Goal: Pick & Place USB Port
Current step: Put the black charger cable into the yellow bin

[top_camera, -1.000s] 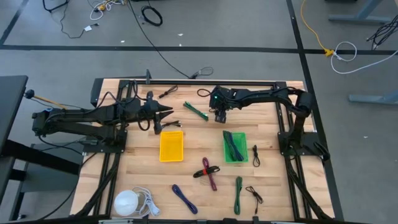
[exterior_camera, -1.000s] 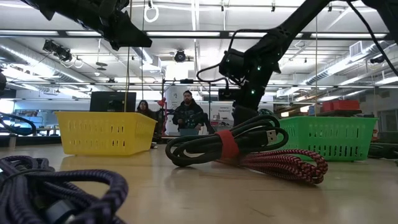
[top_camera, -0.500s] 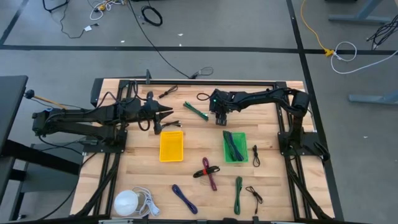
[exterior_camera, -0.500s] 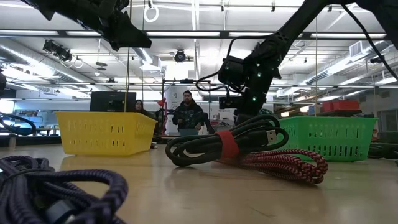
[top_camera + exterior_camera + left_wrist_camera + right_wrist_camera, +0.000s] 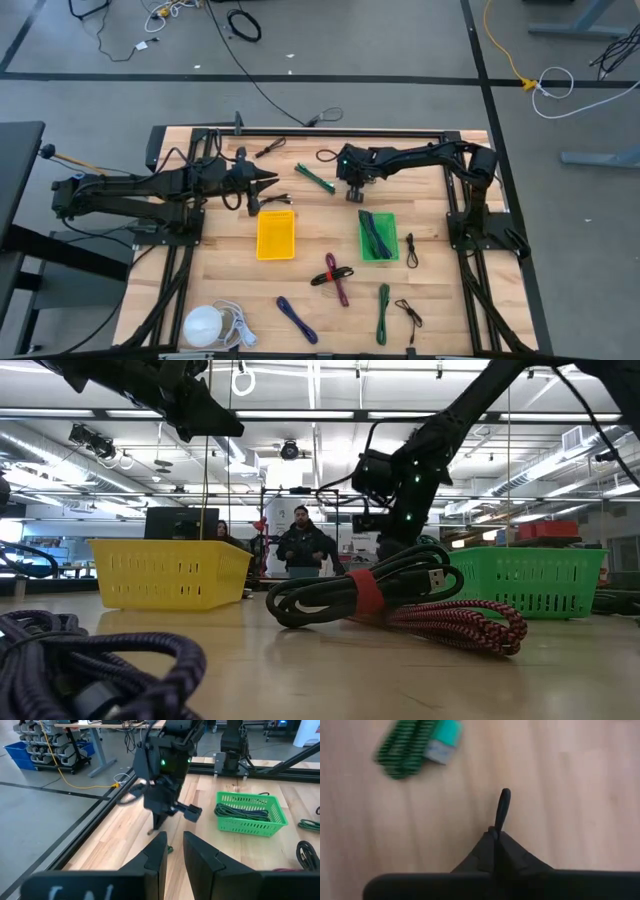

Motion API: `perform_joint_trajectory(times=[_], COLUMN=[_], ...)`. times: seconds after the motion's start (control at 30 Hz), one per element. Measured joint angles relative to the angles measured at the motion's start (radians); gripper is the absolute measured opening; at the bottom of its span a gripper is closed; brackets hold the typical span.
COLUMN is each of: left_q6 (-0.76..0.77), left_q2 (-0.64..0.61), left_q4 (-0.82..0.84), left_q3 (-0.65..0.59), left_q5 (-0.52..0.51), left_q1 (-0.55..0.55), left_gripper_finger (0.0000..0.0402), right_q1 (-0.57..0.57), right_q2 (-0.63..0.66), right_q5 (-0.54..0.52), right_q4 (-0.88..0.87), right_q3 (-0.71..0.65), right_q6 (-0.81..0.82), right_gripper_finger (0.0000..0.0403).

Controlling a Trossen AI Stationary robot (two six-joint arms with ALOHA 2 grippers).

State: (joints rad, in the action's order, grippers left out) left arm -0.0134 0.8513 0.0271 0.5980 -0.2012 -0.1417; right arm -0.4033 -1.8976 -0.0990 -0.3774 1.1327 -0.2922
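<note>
Wooden tabletop runs under both arms, cables scattered across it. A green braided USB cable lies at the far middle, just left of the right gripper, whose fingers are pinched shut with only a thin dark sliver protruding between them. It probably closed beside the cable, so lifting now risks coming up empty-handed. Left gripper hovers beyond the yellow basket, fingers slightly apart, empty.

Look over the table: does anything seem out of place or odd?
Mostly no. Only the right gripper stands out: its fingers are shut above bare wood, holding no cable, while the green cable lies apart from it.
</note>
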Motion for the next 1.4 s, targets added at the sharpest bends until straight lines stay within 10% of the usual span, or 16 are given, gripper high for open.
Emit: perform_joint_trajectory(times=[0.77, 1.4], left_q6=[0.003, 0.0], left_q2=[0.0, 0.0], left_q4=[-0.037, -0.16], left_q3=[0.0, 0.0], left_q5=[0.0, 0.137], left_q1=[0.0, 0.0], left_gripper_finger=[0.0069, 0.0069], right_q1=[0.187, 0.463], right_q2=[0.52, 0.549], right_q5=[0.071, 0.196], right_q4=[0.112, 0.588], right_q3=[0.017, -0.04], right_q6=[0.147, 0.112], right_gripper_finger=[0.0, 0.0])
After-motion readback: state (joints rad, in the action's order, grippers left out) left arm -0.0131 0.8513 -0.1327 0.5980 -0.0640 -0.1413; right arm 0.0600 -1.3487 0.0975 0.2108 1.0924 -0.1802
